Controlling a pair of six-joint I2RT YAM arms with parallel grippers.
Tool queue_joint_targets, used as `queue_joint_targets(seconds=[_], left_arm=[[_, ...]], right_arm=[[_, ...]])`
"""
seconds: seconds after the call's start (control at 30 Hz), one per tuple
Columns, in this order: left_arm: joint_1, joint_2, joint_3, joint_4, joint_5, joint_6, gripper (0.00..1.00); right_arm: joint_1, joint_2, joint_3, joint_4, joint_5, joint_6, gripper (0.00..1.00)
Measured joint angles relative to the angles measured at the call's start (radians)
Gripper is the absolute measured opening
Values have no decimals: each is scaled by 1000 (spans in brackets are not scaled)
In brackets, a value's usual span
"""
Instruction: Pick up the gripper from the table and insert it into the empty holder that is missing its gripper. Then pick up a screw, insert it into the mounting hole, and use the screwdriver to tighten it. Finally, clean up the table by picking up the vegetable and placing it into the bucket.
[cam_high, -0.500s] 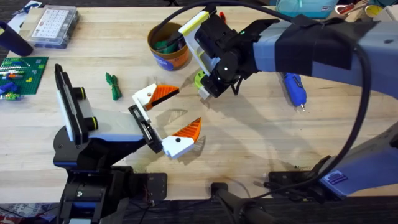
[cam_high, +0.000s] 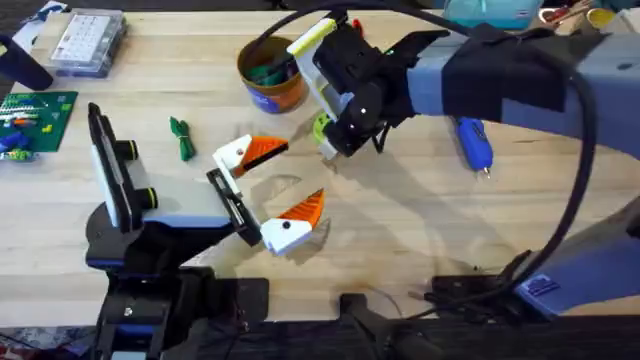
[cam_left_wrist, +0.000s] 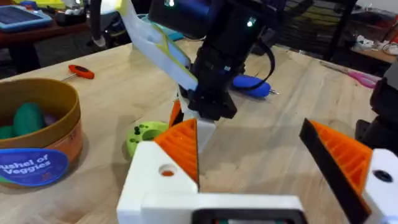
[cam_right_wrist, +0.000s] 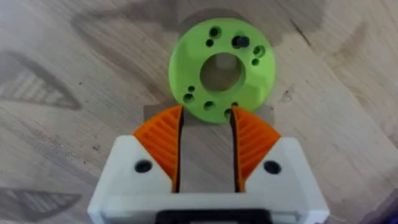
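Overhead view first: my left gripper (cam_high: 268, 190) sits nearest me, left of centre well above the table (cam_high: 400, 250), its white-and-orange fingers spread wide apart with nothing between them. Beyond it and slightly right, my right gripper (cam_right_wrist: 206, 138) points down at a green disc (cam_right_wrist: 222, 69) lying flat on the wood. In the right wrist view its orange pads (cam_right_wrist: 163, 140) stand a little apart, their tips at the disc's near rim; I can't tell whether they touch it, and they are not clamped on it.

A green vegetable (cam_high: 181, 137) lies left of the disc, well apart. The screwdriver (cam_high: 471, 143) lies to the right, partly under the right arm. The bucket (cam_high: 270, 73) stands farther back, with green pieces already inside.

My worry is the grip. The disc is thin and flat, so if I close with the pads only at its rim, they could skid it across the table or pinch one edge and tip it. The left gripper's open fingers are also close, so a careless swing could bump them.
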Motion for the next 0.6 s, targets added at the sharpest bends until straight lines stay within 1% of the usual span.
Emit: queue_joint_targets(seconds=[0.2,0.43,0.6], left_arm=[[0,0,0,0,0,0,993],[0,0,0,0,0,0,993],[0,0,0,0,0,0,993]], right_arm=[[0,0,11,-8,-1,0,422],[0,0,92,-21,-1,0,422],[0,0,123,21,-1,0,422]])
